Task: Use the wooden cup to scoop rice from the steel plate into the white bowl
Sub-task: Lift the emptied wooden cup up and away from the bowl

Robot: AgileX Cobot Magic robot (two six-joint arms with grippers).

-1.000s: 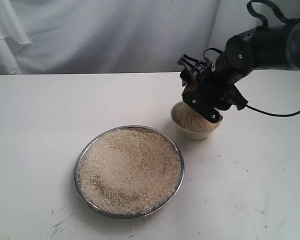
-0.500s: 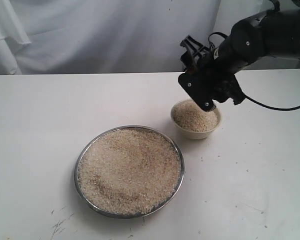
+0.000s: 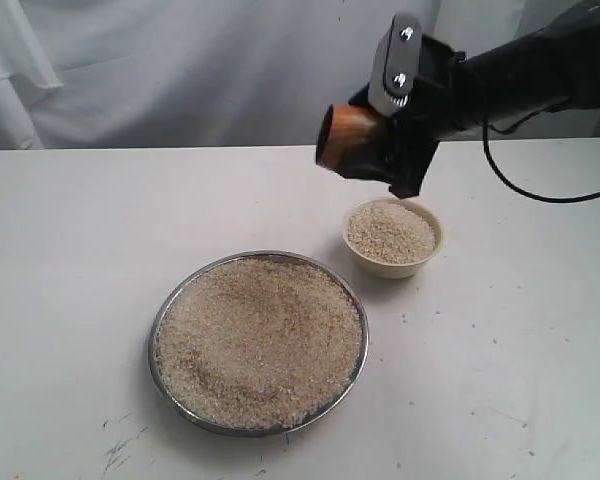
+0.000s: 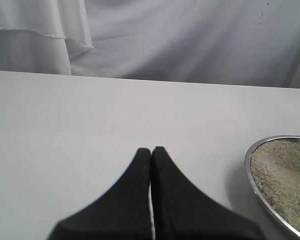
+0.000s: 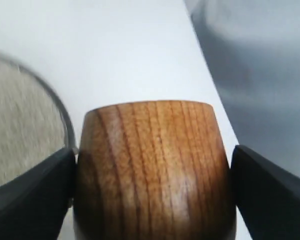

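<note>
Two dishes sit on the white table, but the thing to watch is up in the air. The right gripper holds the wooden cup clear of the table, its black jaws spread wide and pressed against opposite sides of the cup's rounded body. The cup is tipped right over onto its side: its long axis runs close to level, with the free end pointing to the left of the exterior view and a little downward. I cannot tell whether that free end is the mouth or the base. The grain lines run lengthwise along the wood.

In the exterior view the cup hangs above and to the left of the white bowl, not touching it. The bowl stands upright and is filled nearly to the rim with grains. Just beside it, nearer the front, the steel plate lies flat under a broad heap of rice.

The left gripper is high over bare table near the plate's edge, its tips pressed together on nothing.
</note>
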